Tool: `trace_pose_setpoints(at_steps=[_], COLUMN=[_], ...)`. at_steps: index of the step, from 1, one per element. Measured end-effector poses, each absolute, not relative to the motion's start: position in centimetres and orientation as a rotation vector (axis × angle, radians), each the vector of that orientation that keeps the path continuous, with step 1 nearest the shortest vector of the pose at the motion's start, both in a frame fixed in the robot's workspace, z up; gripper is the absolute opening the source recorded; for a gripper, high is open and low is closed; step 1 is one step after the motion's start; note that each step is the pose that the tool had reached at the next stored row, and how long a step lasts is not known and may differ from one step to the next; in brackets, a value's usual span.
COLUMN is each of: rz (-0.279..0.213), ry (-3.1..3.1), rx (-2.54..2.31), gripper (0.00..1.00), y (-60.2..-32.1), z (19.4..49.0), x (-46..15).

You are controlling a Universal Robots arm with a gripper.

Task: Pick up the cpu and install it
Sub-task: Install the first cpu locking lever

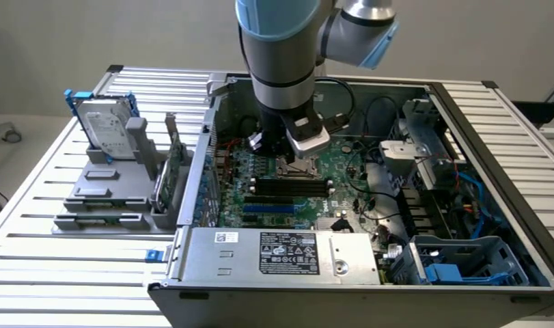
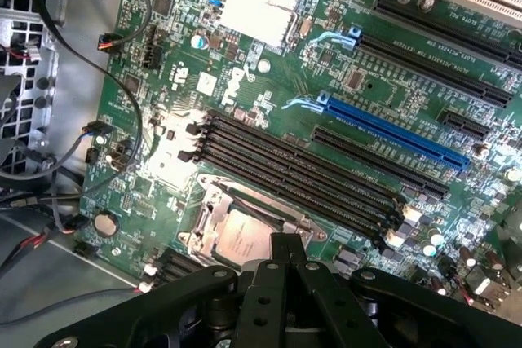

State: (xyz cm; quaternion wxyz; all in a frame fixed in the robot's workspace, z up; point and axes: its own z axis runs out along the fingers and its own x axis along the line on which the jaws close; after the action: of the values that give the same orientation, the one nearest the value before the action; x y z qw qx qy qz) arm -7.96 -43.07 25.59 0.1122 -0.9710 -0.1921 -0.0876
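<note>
The small flat square cpu with a pale silvery metal top [image 2: 241,236] is seated in the metal-framed socket [image 2: 214,201] on the green motherboard [image 2: 269,79] inside the open grey computer case [image 1: 286,290]. Just above it, the black gripper [image 2: 287,244] is clenched shut, with nothing grasped. Long black memory slots [image 2: 302,170] are seen beside the socket.

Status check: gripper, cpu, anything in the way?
Gripper shut, low over the motherboard inside the case. Cpu lying in its socket, just beyond the fingertips. Memory slots alongside; nothing blocking.
</note>
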Motion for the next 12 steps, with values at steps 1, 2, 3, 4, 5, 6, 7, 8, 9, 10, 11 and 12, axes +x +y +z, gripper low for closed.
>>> trace_pose_setpoints(at_steps=[1, 2, 3, 4, 5, 6, 7, 8, 9, 10, 11, 12], rz=[-0.257, -0.257, -0.257, -0.257, -0.257, -0.257, -0.257, -0.257, -0.257, -0.257, -0.257, -0.258], ry=[-0.564, -0.564, -0.564, -0.564, -0.564, -0.564, -0.563, -0.562, -0.562, -0.561, -0.56, -0.559], rx=[-2.85, -2.85, -2.85, -2.85, -2.85, -2.85, -2.85, -2.85, -2.85, -2.851, -2.851, -2.851], gripper=[0.11, 0.11, 0.11, 0.11, 0.11, 0.11, 0.11, 0.11, 0.11, 0.11, 0.11, 0.11], y=[-43.07, -43.08, -43.08, -43.08, -43.08, -43.06, -43.01, -42.97, -42.94, -42.91, -42.87, -42.84], z=[25.57, 25.57, 25.54, 25.52, 25.48, 25.4, 25.29, 25.18, 25.09, 25.0, 24.92, 24.84], x=[-7.97, -7.98, -8.02, -8.06, -8.13, -8.22, -8.32, -8.41, -8.48, -8.54, -8.62, -8.69])
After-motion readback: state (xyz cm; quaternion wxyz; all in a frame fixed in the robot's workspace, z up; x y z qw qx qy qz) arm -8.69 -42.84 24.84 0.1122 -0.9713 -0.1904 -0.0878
